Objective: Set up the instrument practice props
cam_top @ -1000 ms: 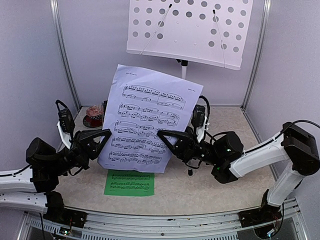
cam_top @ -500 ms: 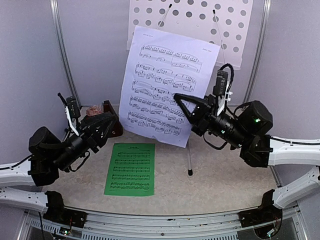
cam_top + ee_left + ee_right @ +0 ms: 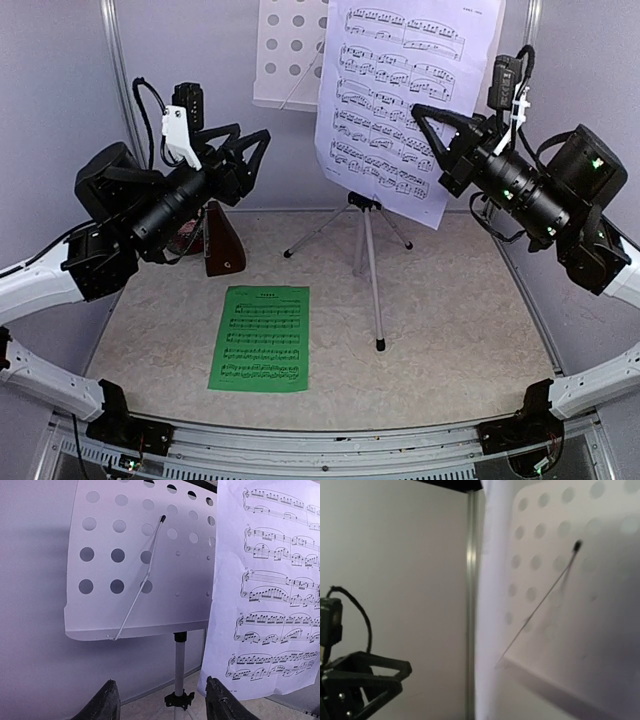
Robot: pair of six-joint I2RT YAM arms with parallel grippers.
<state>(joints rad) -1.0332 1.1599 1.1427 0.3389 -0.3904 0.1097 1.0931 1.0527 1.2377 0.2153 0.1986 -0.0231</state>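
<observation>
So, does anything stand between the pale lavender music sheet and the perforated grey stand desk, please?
Nothing separate is visible. The pale lavender music sheet hangs before the right half of the perforated grey desk; only a thin wire page holder lies across its face.

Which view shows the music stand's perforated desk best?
Left wrist: the desk is large and sharp. Top view shows only a corner beside the sheet; right wrist shows it blurred.

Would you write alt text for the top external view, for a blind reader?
The right hand holds a pale lavender music sheet up before the music stand's perforated desk; the left hand hovers open and empty beside it. A green sheet lies on the table near a brown metronome.
</observation>
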